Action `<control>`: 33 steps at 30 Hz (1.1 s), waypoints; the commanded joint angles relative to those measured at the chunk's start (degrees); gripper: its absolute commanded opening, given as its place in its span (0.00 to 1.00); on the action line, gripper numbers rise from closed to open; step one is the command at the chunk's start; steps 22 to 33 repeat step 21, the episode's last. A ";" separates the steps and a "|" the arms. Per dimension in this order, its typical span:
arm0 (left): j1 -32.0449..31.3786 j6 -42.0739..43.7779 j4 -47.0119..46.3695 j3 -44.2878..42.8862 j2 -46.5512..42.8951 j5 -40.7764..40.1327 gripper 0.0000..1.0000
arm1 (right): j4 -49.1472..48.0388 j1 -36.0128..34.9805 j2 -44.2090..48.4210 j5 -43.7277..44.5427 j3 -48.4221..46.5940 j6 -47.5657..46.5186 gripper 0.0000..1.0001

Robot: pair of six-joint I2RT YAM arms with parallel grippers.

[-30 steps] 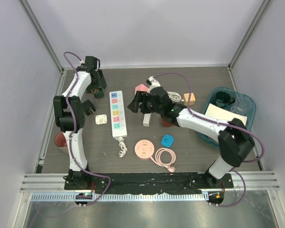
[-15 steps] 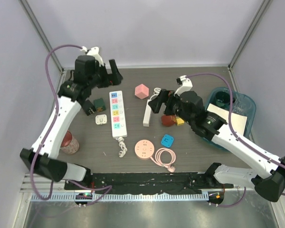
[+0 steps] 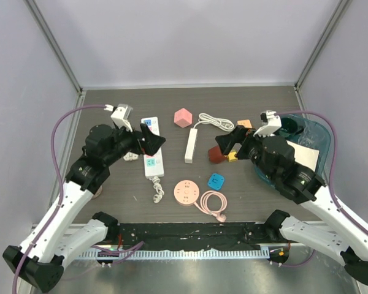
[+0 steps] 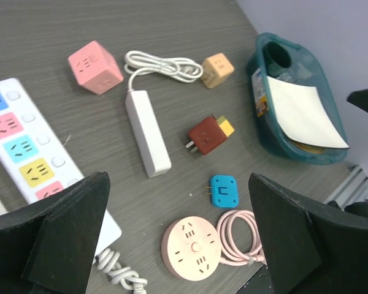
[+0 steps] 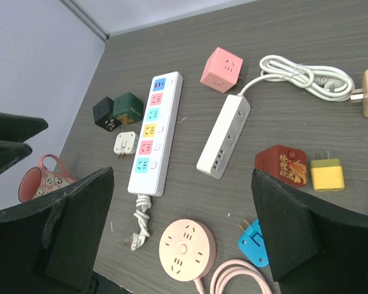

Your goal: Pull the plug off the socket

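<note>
Surface: dark wood-grain table [image 3: 110,104], pale panels on three sides.
Far left: pink mug [image 5: 40,177] at the table's 9 o'clock edge. A black cube [image 5: 104,113] and a green cube [image 5: 127,107] sit side by side at 10, with a small white adapter [image 5: 125,144] just at their 5.
Left gripper [image 3: 152,139]: hangs over the colourful power strip [image 5: 154,131], fingers spread wide, nothing between them.
Centre: pink cube [image 3: 183,117] at 12. A slim white strip [image 3: 191,145] lies at its 5, and its white cord [image 3: 214,121] loops off toward 2.
Task's thing: the plug [image 5: 356,94] on that cord's end lies in its coil by the tan cube socket [image 4: 218,70], at 2 o'clock from the table's middle.
Lower centre: red block [image 4: 203,136] with a yellow adapter [image 4: 226,127] against its 2, a blue adapter [image 3: 216,180] at their 6, and a round pink socket [image 3: 186,192] at 7.
Right gripper [image 3: 232,139]: hovers near the red block, at the tan cube socket's 7, fingers spread wide, empty.
Far right: teal bin [image 4: 267,131] at 3.
</note>
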State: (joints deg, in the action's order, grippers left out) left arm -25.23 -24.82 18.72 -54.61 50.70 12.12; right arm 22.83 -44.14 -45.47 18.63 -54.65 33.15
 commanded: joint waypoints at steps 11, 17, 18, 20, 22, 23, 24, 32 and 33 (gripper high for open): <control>-2.10 0.12 -8.96 0.12 0.19 2.30 1.00 | 0.20 -0.07 4.16 4.92 1.13 -3.09 0.99; -2.19 0.21 -8.61 -0.06 0.19 2.47 1.00 | 0.55 -0.07 4.25 5.19 0.78 -3.18 0.99; -2.10 0.30 -8.61 -0.06 0.19 2.38 1.00 | 0.81 -0.07 4.25 5.19 0.69 -3.26 0.98; -2.10 0.47 -8.53 0.12 -0.07 2.12 1.00 | 0.90 0.02 4.34 5.27 0.60 -3.35 0.98; -2.19 0.47 -8.61 0.20 -0.16 1.94 1.00 | 0.73 0.02 4.60 5.53 0.69 -3.26 0.98; -2.19 0.47 -8.61 0.20 -0.16 1.94 1.00 | 0.73 0.02 4.60 5.53 0.69 -3.26 0.98; -2.19 0.47 -8.61 0.20 -0.16 1.94 1.00 | 0.73 0.02 4.60 5.53 0.69 -3.26 0.98; -2.19 0.47 -8.61 0.20 -0.16 1.94 1.00 | 0.73 0.02 4.60 5.53 0.69 -3.26 0.98; -2.19 0.47 -8.61 0.20 -0.16 1.94 1.00 | 0.73 0.02 4.60 5.53 0.69 -3.26 0.98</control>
